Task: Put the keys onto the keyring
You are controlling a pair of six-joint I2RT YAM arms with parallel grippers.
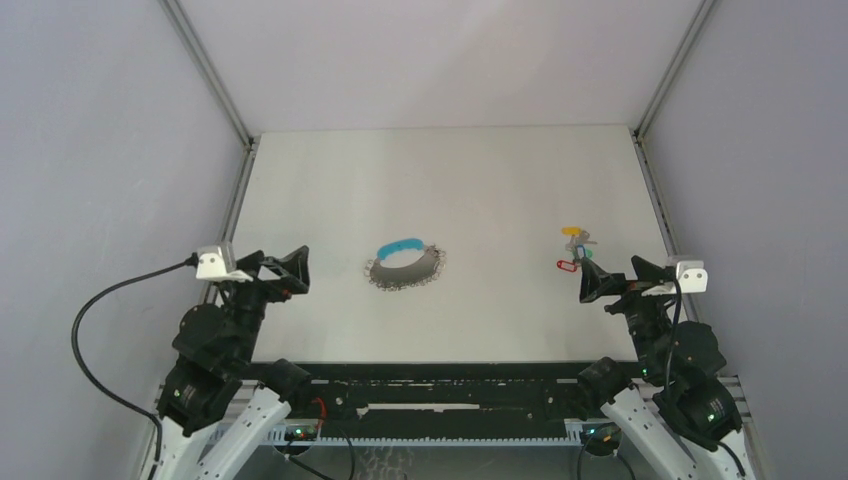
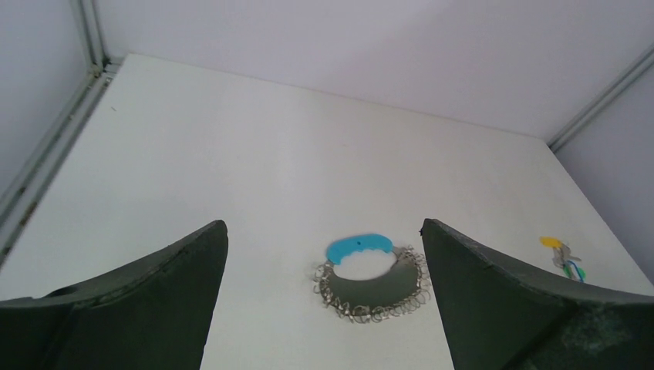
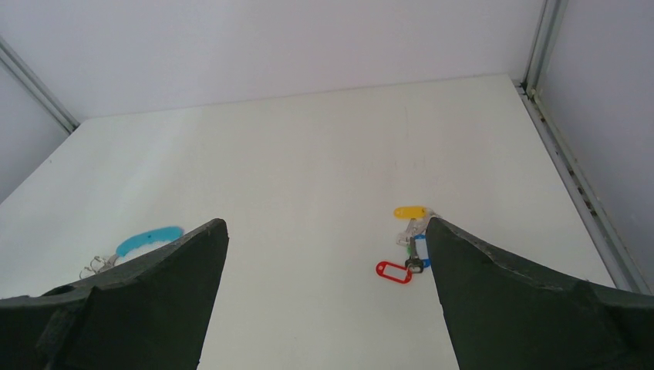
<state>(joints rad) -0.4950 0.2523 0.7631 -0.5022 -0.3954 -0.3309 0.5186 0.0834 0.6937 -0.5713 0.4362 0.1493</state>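
Note:
The keyring (image 1: 405, 264) lies near the middle of the table, a silvery loop of small rings with a light blue band at its far side. In the left wrist view the keyring (image 2: 372, 279) lies ahead between my wide-apart fingers. The keys (image 1: 575, 252) lie in a small heap at the right, with red, yellow, blue and green tags; in the right wrist view the keys (image 3: 407, 248) lie just inside my right finger. My left gripper (image 1: 300, 268) is open at the table's left front. At the right front my right gripper (image 1: 590, 284) is open too, just short of the keys.
The white table (image 1: 480, 190) is closed in by grey walls at the back and both sides, with metal rails (image 1: 238, 205) along its left and right edges. The arm bases and a black rail run along the near edge.

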